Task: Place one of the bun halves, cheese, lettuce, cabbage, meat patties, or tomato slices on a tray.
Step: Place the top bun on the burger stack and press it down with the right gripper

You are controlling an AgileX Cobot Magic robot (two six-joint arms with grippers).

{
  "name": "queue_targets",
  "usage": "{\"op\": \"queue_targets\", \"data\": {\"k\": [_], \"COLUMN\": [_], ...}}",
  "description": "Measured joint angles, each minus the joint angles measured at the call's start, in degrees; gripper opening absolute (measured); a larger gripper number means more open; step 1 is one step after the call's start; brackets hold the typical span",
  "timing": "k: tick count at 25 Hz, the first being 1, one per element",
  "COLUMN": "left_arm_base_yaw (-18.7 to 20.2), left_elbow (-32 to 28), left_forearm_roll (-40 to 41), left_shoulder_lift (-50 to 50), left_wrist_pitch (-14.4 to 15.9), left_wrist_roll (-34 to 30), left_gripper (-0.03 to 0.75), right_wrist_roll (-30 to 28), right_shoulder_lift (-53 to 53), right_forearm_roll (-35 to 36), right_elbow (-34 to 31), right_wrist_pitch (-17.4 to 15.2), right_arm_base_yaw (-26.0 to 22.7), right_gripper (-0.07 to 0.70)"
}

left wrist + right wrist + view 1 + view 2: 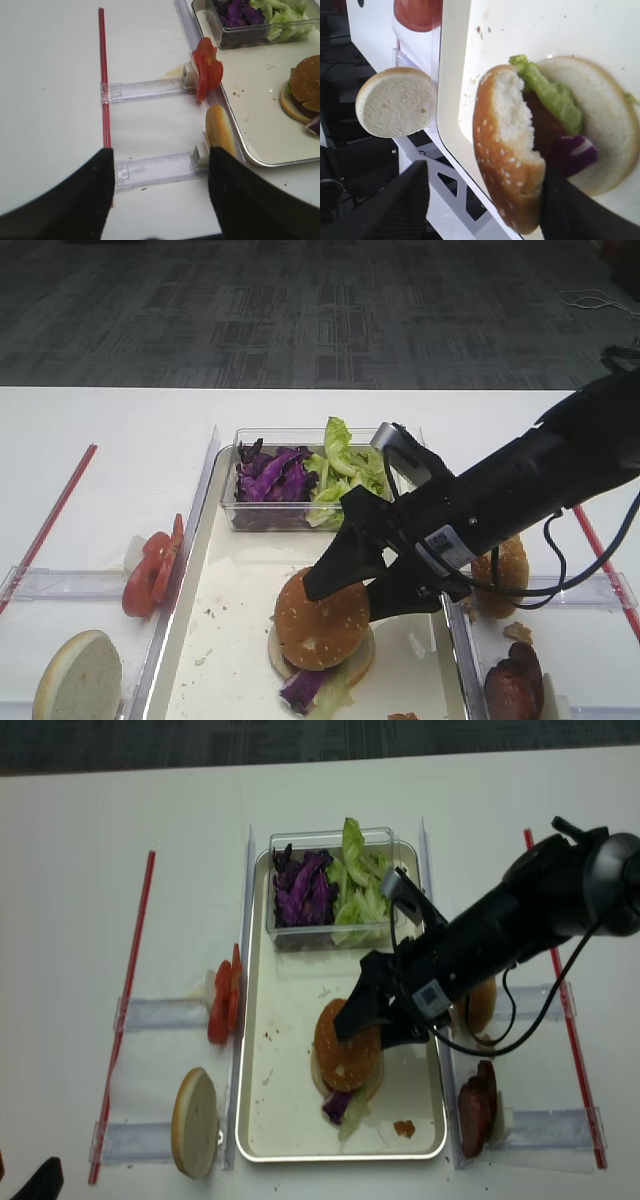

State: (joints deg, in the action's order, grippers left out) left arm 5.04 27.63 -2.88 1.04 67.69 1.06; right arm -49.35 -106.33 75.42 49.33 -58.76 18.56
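A sesame bun half (322, 618) (507, 150) lies tilted on a stack of lettuce, cabbage and a bottom bun on the cream tray (230, 640) (280, 1100). My right gripper (352, 585) (485, 210) stands open astride it, one finger (575, 210) right beside its edge, the other well apart. The left gripper (160, 195) hangs open over bare table with nothing between its fingers. Tomato slices (150, 570) (206, 72) and a pale-faced bun half (78, 678) (395, 102) stand left of the tray. Meat patties (515, 680) sit to its right. Cheese is out of view.
A clear box with purple cabbage (272, 475) and green lettuce (345, 465) sits at the tray's far end. Another bun half (505, 565) stands on the right side holder. Clear flat side trays (150, 90) and red strips (104, 75) flank the tray.
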Motion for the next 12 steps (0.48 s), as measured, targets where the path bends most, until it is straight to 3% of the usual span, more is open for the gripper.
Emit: {"op": "queue_targets", "data": {"k": [12], "left_arm_base_yaw": [0.0], "left_elbow": [0.0], "left_forearm_roll": [0.0], "left_shoulder_lift": [0.0], "left_wrist_pitch": [0.0], "left_wrist_roll": [0.0], "left_gripper": [0.396], "right_wrist_roll": [4.07], "right_shoulder_lift": [0.57], "right_forearm_roll": [-5.09], "right_elbow": [0.0], "right_wrist_pitch": [0.36], "right_arm_base_yaw": [0.0], "right_gripper": [0.469]}}
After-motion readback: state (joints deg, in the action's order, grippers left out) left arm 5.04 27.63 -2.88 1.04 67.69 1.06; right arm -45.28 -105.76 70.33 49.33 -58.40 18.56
